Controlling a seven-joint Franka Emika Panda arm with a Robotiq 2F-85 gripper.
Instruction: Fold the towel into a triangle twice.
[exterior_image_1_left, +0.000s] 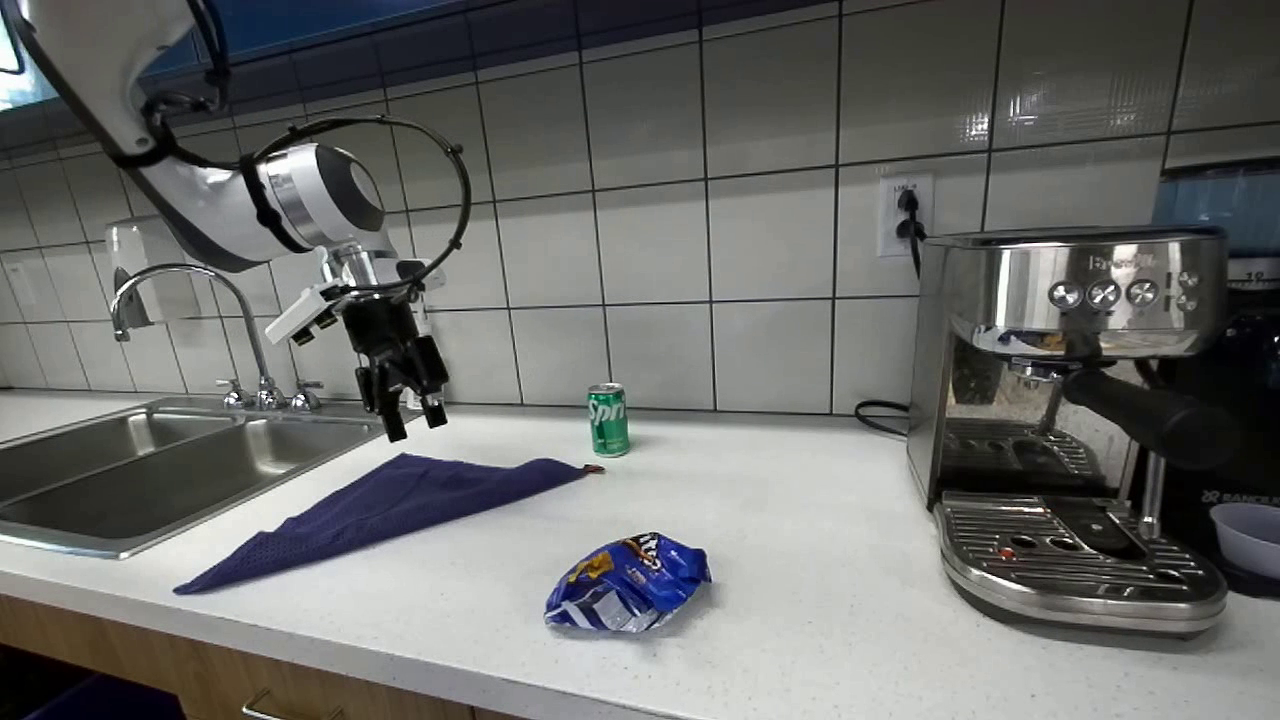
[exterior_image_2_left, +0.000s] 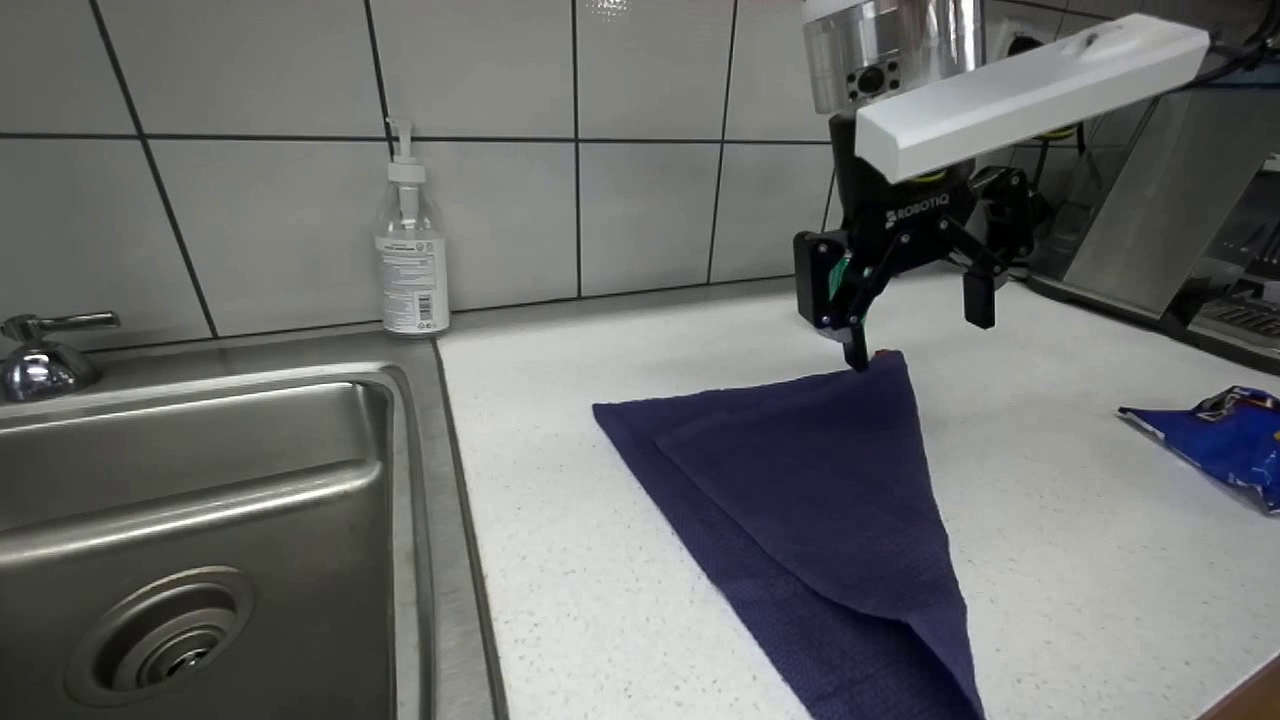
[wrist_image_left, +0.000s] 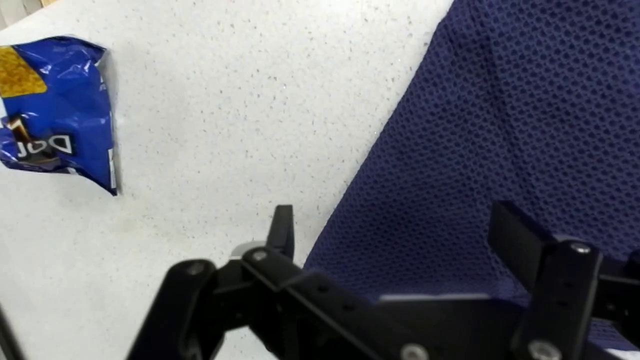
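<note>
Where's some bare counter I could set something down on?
Broad free patch: the counter between the snack packet and the coffee machine. Another bare strip lies between the sink and the towel. Crowded: around the towel's tip by the soda can, and above the towel, where the open gripper hangs.

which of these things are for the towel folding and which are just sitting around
For the folding:
navy towel, partly folded
claw, open

Just sitting around:
blue snack packet
green Sprite can
clear pump bottle
espresso machine
</note>
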